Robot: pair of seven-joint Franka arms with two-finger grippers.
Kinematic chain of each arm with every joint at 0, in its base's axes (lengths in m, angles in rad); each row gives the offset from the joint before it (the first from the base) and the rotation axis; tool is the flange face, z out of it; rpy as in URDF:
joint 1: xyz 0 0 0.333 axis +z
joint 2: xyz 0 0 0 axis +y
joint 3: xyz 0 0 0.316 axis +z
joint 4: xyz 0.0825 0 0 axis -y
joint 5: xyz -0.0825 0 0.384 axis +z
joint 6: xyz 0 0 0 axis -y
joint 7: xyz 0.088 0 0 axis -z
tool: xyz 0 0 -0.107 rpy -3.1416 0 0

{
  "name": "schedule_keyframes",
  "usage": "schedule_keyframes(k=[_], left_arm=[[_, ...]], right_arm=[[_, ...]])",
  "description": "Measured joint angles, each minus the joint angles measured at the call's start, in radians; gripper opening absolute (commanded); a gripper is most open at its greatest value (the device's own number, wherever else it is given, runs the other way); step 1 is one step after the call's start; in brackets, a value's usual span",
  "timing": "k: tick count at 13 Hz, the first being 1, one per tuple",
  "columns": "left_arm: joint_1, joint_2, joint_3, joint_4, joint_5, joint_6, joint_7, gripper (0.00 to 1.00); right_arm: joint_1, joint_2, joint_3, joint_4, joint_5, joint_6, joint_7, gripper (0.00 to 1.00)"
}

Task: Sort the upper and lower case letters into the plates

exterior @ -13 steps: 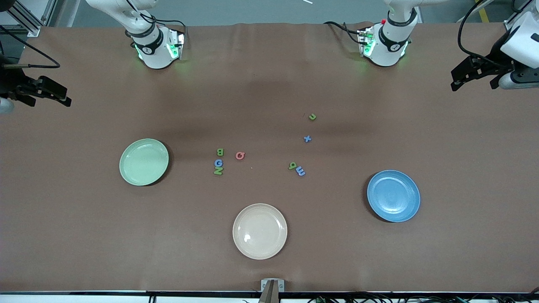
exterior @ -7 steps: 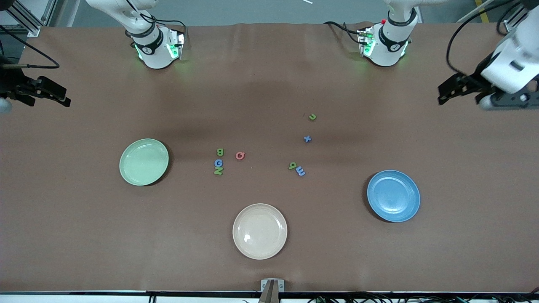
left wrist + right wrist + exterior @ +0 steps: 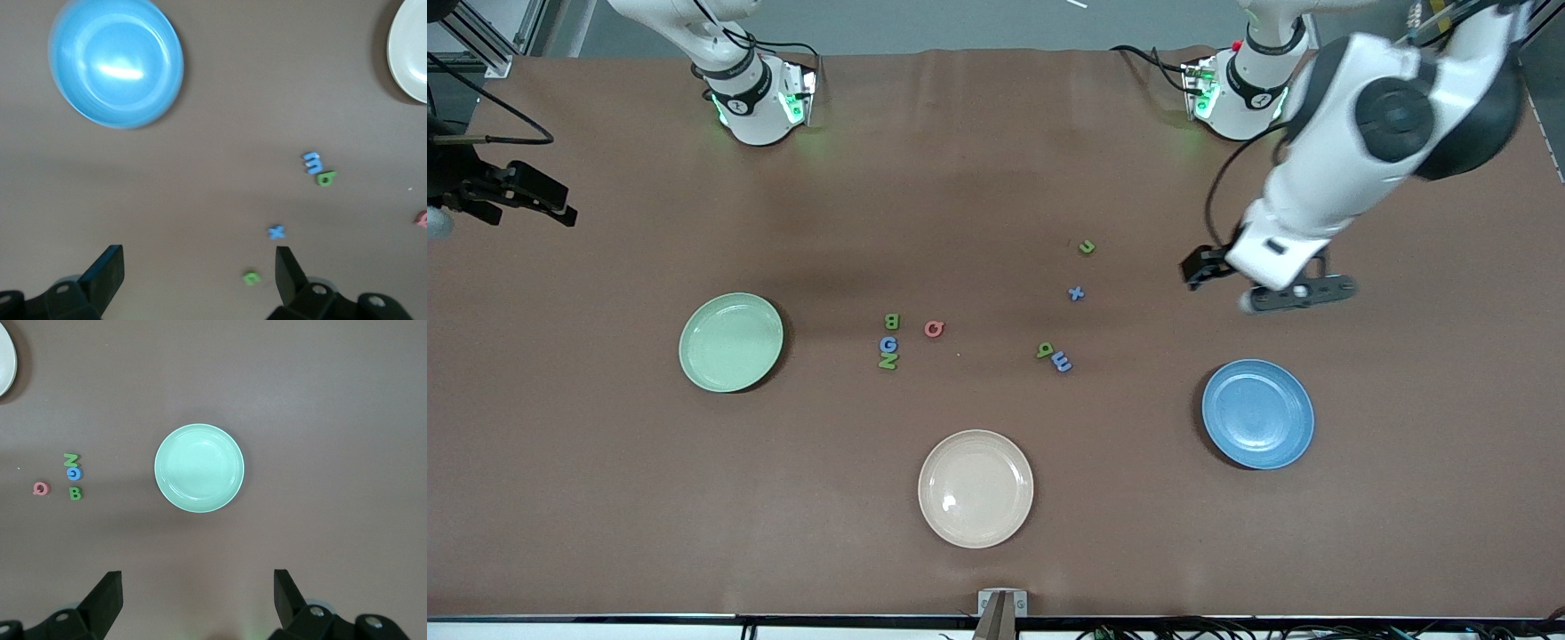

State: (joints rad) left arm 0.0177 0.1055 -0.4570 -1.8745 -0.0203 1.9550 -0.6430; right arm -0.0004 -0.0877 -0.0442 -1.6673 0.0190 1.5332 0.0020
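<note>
Your left gripper (image 3: 1202,268) is swinging in from the table's end, fingers spread and empty, now nearing the lowercase letters (image 3: 1076,293); first pick starting. The right gripper (image 3: 534,200) is waiting, fingers apart.

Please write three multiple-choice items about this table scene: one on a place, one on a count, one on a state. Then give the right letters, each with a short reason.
1. Which plate lies nearest the front camera? A green plate B blue plate C cream-beige plate
2. How many letters lie on the table? A six B eight C ten
3. The left gripper's jaws stand: A open, empty B shut on a letter C shut on a plate

Key: 1 C, the cream-beige plate sits lowest, below the green plate and blue plate. 2 B, four letters beside the green plate, four more toward the left arm. 3 A, the left gripper shows spread fingers over bare table.
</note>
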Motion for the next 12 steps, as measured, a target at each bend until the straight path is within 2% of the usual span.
schedule_keyframes(k=[3, 5, 9, 11, 12], left_arm=[[-0.004, 0.007, -0.092, -0.121, 0.000, 0.064, -0.196, 1.00], [-0.013, 0.007, -0.136, -0.237, 0.000, 0.179, -0.311, 1.00], [-0.025, 0.012, -0.170, -0.492, 0.001, 0.514, -0.480, 0.93], [-0.045, 0.034, -0.174, -0.546, 0.001, 0.584, -0.574, 0.87], [-0.061, 0.051, -0.175, -0.552, 0.001, 0.597, -0.615, 0.81]], right_arm=[[-0.001, 0.000, -0.002, 0.012, 0.000, 0.001, 0.001, 1.00], [-0.006, 0.001, -0.006, 0.028, 0.000, 0.002, 0.001, 1.00], [-0.008, 0.029, -0.007, 0.032, 0.000, 0.009, 0.001, 1.00], [-0.008, 0.080, -0.007, 0.032, 0.000, 0.045, 0.000, 1.00], [-0.008, 0.125, -0.007, 0.032, 0.000, 0.068, 0.000, 1.00]])
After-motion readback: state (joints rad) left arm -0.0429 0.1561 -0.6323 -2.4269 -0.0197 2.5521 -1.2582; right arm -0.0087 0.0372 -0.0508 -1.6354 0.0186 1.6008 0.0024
